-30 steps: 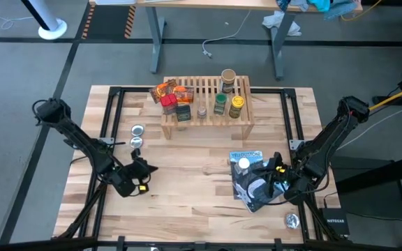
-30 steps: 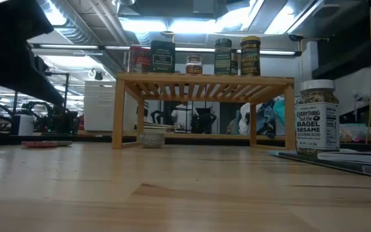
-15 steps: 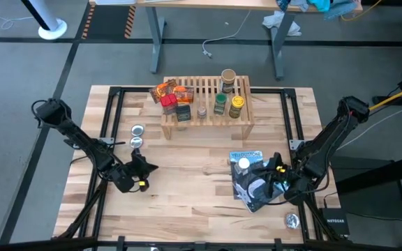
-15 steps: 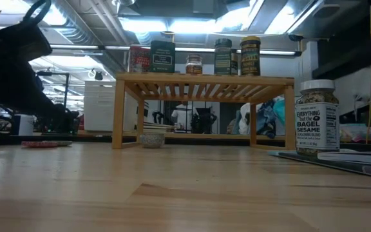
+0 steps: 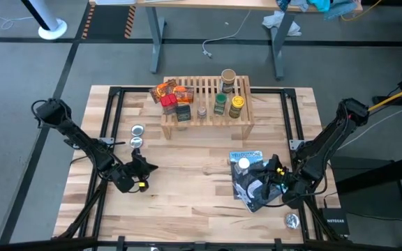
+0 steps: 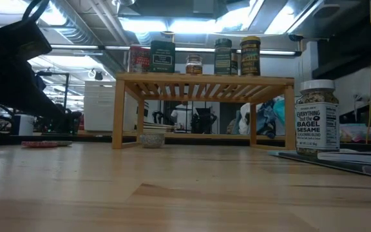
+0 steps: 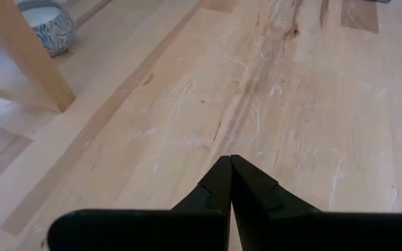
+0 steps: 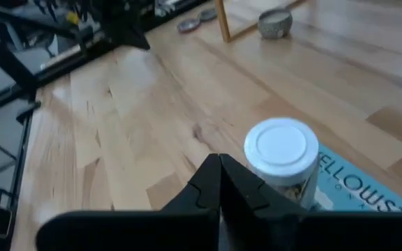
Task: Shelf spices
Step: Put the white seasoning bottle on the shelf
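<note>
Judged the step in hand as fetching the last loose spice, the white-capped jar (image 5: 243,164), and carrying it to the shelf (image 5: 206,111). To do it well: needed first to part the right pincer (image 5: 273,173), which sat fully shut and empty just beside the jar; then to come level at the jar's body below the cap, close squarely, lift clear of the blue-and-black book (image 5: 251,180) on which it stood, and keep it upright on the way. Worth setting it down on a bare stretch of slats, away from the jars already crowded there, with the base spanning more than one slat so as not to tip.

Left pincer (image 5: 139,176) likewise shut tight, holding nothing, low over bare desk (image 5: 187,181) near the left front, well apart from the shelf.

Looked thus: a clear jar with a flat white lid (image 8: 282,149), seeds showing through the glass, a label reading "Everything but the Bagel Sesame" (image 6: 316,125). On the shelf top: a red-capped jar (image 5: 169,102), a dark square tin (image 5: 183,113), orange packets (image 5: 165,89), a small jar (image 5: 202,111), green-capped (image 5: 220,102) and yellow-capped (image 5: 236,103) jars, a tan-capped one (image 5: 227,76) at the back. A small patterned bowl (image 6: 152,138) under the shelf; two silver discs (image 5: 137,135) on the desk to its left.
</note>
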